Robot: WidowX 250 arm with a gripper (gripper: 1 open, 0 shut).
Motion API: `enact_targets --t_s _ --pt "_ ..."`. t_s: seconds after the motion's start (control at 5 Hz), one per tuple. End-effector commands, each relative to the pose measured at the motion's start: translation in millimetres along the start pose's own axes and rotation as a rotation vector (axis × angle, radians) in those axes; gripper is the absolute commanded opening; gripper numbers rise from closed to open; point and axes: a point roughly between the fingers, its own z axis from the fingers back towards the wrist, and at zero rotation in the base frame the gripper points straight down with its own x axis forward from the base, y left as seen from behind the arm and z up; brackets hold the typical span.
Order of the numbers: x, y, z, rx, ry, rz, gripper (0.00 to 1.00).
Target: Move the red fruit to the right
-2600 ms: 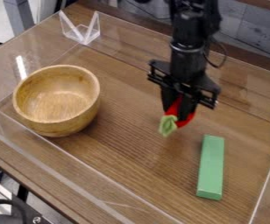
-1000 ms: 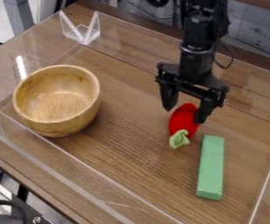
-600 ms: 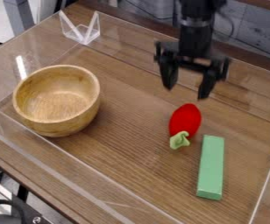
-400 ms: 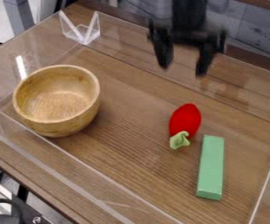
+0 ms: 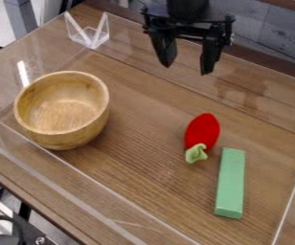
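The red fruit [image 5: 201,131] lies on the wooden table, right of centre, its light green stem end [image 5: 195,153] pointing toward the front. It rests just left of the upper end of a long green block. My gripper [image 5: 188,56] hangs well above and behind the fruit, near the back of the table. Its two dark fingers [image 5: 167,50] are spread wide apart with nothing between them. Nothing touches the fruit.
A wooden bowl [image 5: 62,108] stands at the left. The long green block [image 5: 230,181] lies at the front right. A clear plastic stand [image 5: 89,31] sits at the back left. Low clear walls [image 5: 60,182] edge the table.
The gripper has let go of the red fruit, risen and drawn back and to the left. The fruit stays where it was set down beside the green block.
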Motion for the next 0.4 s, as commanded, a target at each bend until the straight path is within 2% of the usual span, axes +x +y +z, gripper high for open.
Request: enact_targets --t_s 0.0,0.2 --pt "-4.5 0.5 11.5 -0.001 -0.064 -0.006 1.0" --pt "-10.5 2.6 7.9 0.004 -0.078 0.008 1.0"
